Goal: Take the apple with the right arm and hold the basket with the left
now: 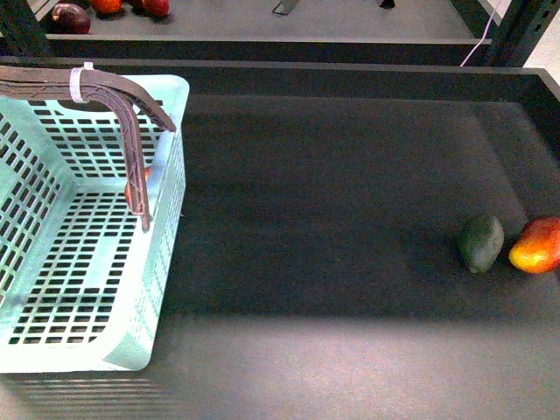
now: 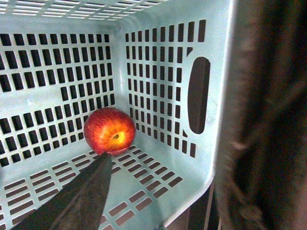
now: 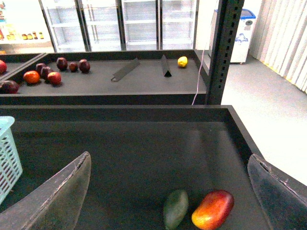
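Note:
The red apple (image 2: 109, 130) with a yellow patch lies on the slotted floor inside the mint-blue basket (image 2: 158, 187). In the front view the basket (image 1: 166, 262) stands at the left with its brown handles (image 1: 131, 131) tied by a white zip tie (image 1: 80, 83), and only a sliver of the apple (image 1: 131, 188) shows behind a handle. My left gripper (image 2: 168, 206) is open and empty above the basket. My right gripper (image 3: 165, 191) is open and empty above the dark tray. Neither gripper shows in the front view.
A dark green oval fruit (image 1: 481, 242) and an oblong red-orange fruit (image 1: 536, 245) lie side by side at the tray's right, below my right gripper in its view. A black post (image 3: 224, 48) stands behind the tray wall. More fruit (image 3: 45, 74) lies on the far shelf.

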### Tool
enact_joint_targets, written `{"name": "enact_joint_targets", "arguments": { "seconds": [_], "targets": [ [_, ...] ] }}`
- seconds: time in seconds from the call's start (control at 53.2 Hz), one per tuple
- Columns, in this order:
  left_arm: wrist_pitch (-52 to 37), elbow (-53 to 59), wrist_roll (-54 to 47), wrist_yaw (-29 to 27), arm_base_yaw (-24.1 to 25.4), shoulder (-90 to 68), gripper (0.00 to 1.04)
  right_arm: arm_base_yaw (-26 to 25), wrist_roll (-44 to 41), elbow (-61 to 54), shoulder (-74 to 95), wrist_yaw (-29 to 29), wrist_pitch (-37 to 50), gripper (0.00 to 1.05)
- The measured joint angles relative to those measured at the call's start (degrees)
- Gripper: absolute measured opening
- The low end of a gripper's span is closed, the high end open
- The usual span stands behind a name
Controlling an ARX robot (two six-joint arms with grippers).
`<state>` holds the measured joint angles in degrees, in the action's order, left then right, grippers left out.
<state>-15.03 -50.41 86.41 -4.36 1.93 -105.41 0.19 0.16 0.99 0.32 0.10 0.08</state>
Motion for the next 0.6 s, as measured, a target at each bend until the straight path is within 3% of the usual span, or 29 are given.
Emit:
{"name": "enact_joint_targets", "arguments": {
  "seconds": [0.131,0.601],
  "targets": [
    [1.0,0.0,0.0,-0.5,-0.2,4.4,0.99,0.0,0.0,0.0,0.0,0.0,0.0,0.96],
    [11.8,4.8,-1.1,-5.7,-4.0,22.6,0.98,0.0,0.0,0.0,0.0,0.0,0.0,0.96]
  ]
}}
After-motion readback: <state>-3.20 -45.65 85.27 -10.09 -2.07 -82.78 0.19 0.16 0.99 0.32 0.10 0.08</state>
